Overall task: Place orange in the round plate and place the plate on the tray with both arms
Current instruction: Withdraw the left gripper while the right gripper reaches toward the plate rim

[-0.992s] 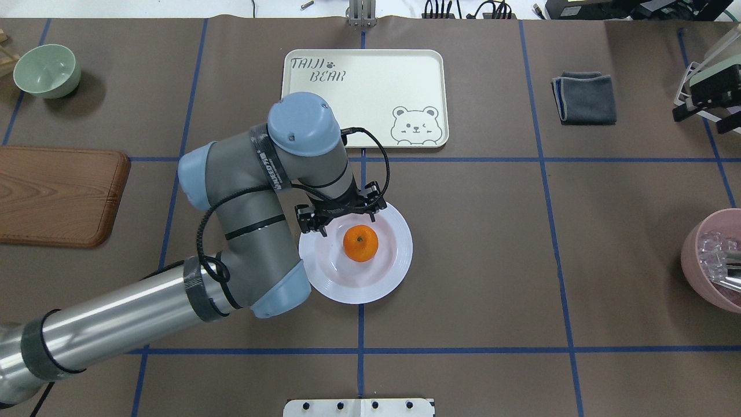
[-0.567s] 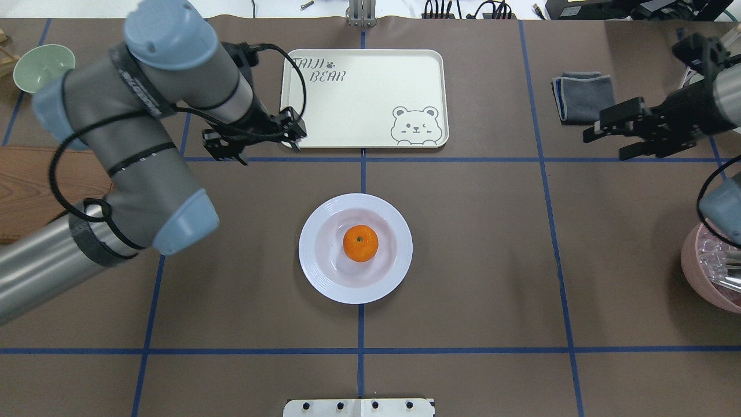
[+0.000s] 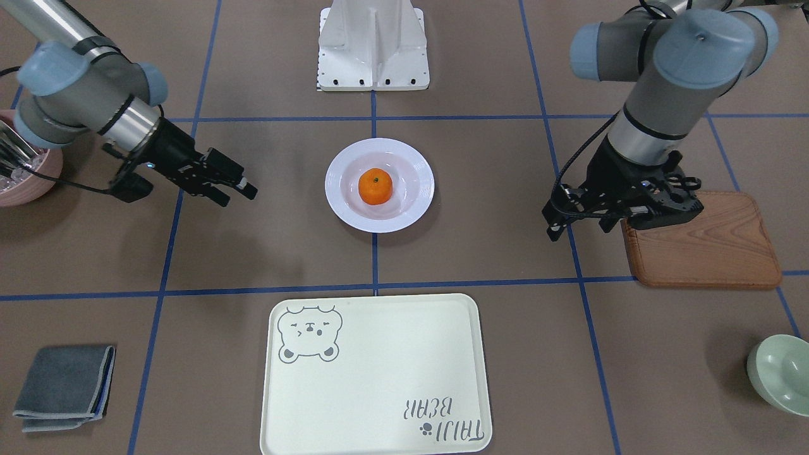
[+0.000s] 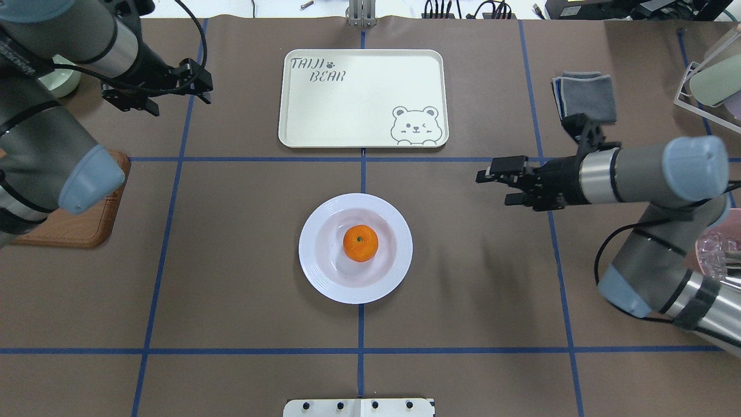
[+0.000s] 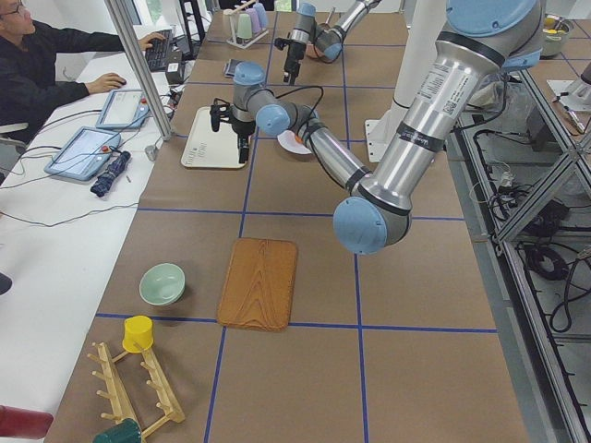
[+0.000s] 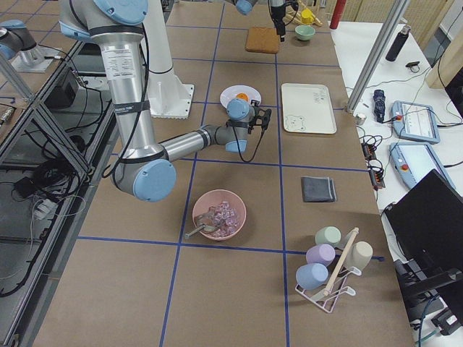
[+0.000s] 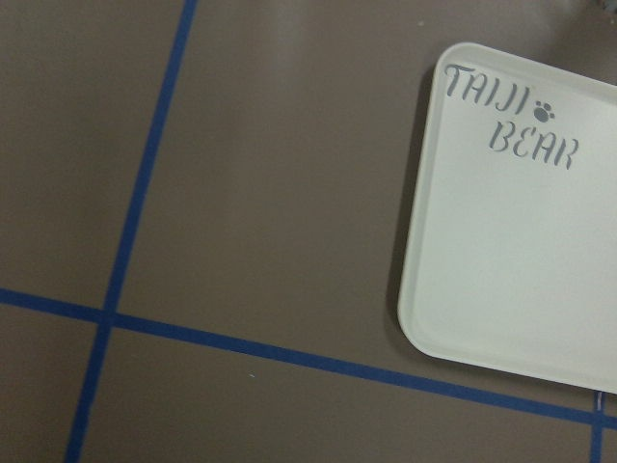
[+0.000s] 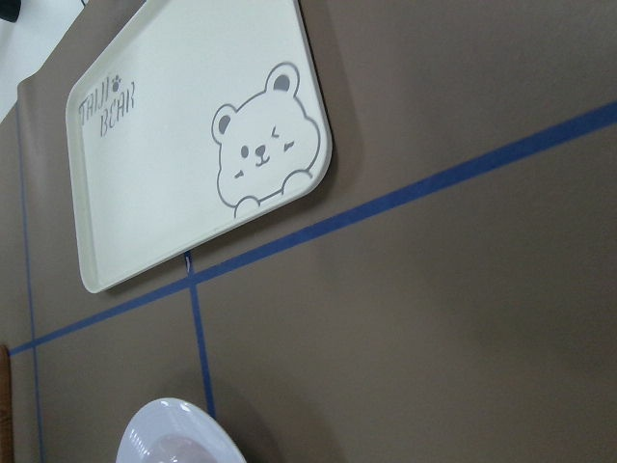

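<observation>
Since the orange (image 4: 360, 243) sits loose in the round plate (image 4: 324, 279) mid-counter (image 4: 231, 260), short of the tray (image 4: 370, 92), with left gripper (image 3: 580, 230) and right gripper (image 4: 493, 190) well clear, fingers spread and empty, an uneven two-arm rim lift could tilt it and roll the fruit out.

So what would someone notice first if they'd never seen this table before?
Probably the bright orange, sitting in the middle of a white plate at the table's centre. Past it, farther from the robot, lies a cream tray with a bear face. The left arm and right arm hang on either side, holding nothing.
</observation>
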Controlling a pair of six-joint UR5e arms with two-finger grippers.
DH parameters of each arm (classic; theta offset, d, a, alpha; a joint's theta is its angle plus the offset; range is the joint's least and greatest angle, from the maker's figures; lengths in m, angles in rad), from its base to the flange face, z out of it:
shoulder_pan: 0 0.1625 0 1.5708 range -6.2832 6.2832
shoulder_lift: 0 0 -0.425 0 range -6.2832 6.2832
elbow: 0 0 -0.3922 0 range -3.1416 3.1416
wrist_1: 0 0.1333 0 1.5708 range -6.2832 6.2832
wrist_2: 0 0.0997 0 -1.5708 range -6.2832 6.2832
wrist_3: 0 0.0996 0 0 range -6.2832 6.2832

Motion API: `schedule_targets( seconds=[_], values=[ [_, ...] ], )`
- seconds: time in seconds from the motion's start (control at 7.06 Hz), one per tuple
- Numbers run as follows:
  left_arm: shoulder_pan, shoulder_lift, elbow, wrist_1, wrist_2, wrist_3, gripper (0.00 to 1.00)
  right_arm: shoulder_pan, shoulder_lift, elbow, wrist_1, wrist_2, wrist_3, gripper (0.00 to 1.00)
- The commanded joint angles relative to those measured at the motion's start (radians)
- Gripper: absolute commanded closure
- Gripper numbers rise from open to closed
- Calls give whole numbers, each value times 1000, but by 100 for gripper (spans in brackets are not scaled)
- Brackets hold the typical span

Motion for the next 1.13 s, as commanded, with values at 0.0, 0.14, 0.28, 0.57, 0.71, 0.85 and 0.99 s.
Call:
schedule_targets(
  seconds=[0.0,0.14,0.28,0.57,0.71,0.85,0.99],
  values=[
    [-23,16,6,-1,0,17,2,-137,39,-39,79,-111,67,0],
    [-23,16,4,-1,-2,17,2,-163,57,-45,79,-114,65,0],
    [-23,22,4,-2,-2,17,2,-192,82,-65,79,-149,65,0],
    [-23,24,6,-1,-2,17,2,-200,123,-105,77,-169,60,0],
    [-23,27,6,-1,-2,17,2,-200,136,-114,76,-169,59,0],
    [-23,39,4,-2,-3,18,2,-202,143,-133,77,-169,59,0],
    [-23,39,4,-1,-3,18,2,-206,151,-142,76,-176,59,0]
  ],
)
